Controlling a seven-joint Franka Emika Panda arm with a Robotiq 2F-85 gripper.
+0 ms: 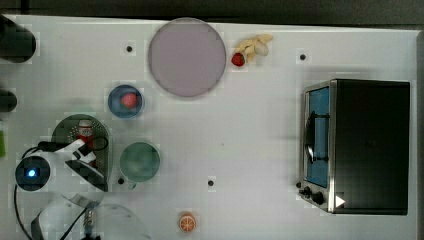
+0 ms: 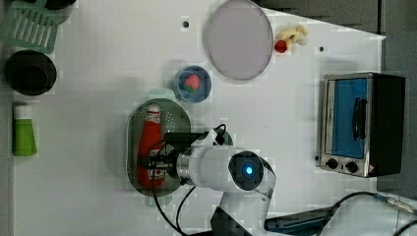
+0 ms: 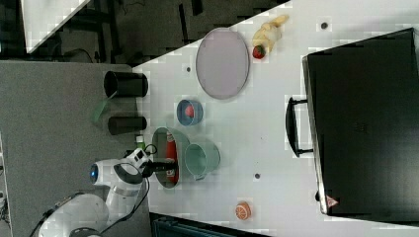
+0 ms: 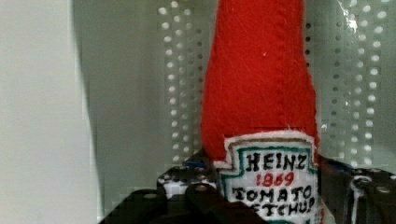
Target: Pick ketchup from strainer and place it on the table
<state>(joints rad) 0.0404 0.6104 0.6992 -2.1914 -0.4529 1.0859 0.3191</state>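
Observation:
The ketchup (image 2: 150,135), a red felt bottle with a white cap and a white printed label, lies flat in the pale green perforated strainer (image 2: 175,116) on the white table (image 1: 240,135). In the top view the ketchup (image 1: 86,131) and strainer (image 1: 61,131) sit at the left, partly under my arm. My gripper (image 2: 155,162) is down over the bottle's label end. In the wrist view the ketchup (image 4: 261,84) runs between my dark fingers (image 4: 196,189), which grip it on either side of the label. The strainer wall (image 4: 182,70) shows behind.
A green cup (image 1: 140,161) stands right beside the strainer, and a blue bowl (image 1: 120,92) holding a strawberry is close by. Farther off are a grey-lilac plate (image 1: 186,56), a toaster oven (image 1: 357,145), an orange slice (image 1: 187,222) and black cups (image 1: 15,42).

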